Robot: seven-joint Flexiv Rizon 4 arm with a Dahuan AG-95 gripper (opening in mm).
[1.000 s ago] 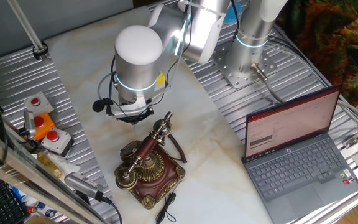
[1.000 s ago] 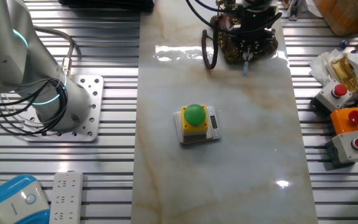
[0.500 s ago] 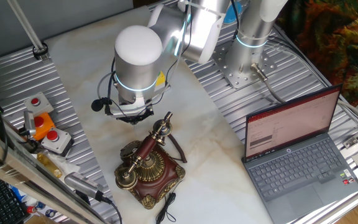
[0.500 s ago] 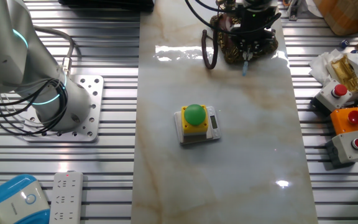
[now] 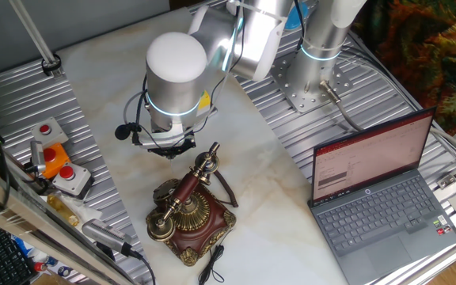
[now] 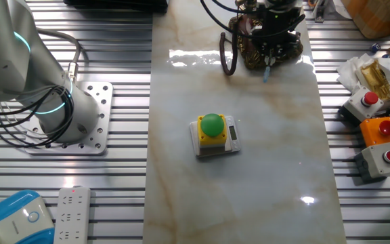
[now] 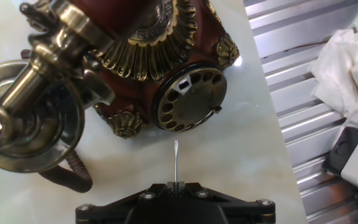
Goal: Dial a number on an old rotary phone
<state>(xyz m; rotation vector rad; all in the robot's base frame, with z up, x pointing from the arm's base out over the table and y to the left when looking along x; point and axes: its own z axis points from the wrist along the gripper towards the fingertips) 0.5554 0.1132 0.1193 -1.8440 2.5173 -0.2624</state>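
Observation:
The old rotary phone [image 5: 190, 215] stands on the marble slab, dark red-brown with brass trim, its handset [image 7: 39, 93] on the cradle. In the hand view its brass dial [image 7: 190, 99] faces me, just beyond the tip of a thin metal rod [image 7: 176, 160]. My gripper [image 7: 176, 185] is shut on that rod, which points at the dial's lower edge with a small gap left. In the other fixed view the gripper [image 6: 269, 59] hangs in front of the phone [image 6: 248, 49] and hides part of it. In one fixed view the fingers show just below the arm's wrist [image 5: 169, 119].
A yellow box with a green button [image 6: 213, 133] sits mid-slab. Grey and orange boxes with red buttons [image 6: 379, 139] stand on the ribbed table beside the slab. An open laptop [image 5: 374, 202] is on the other side. The phone's black cord [image 6: 226, 54] loops beside its base.
The hand has stayed still, with the rod tip no closer to the dial. The phone has not moved.

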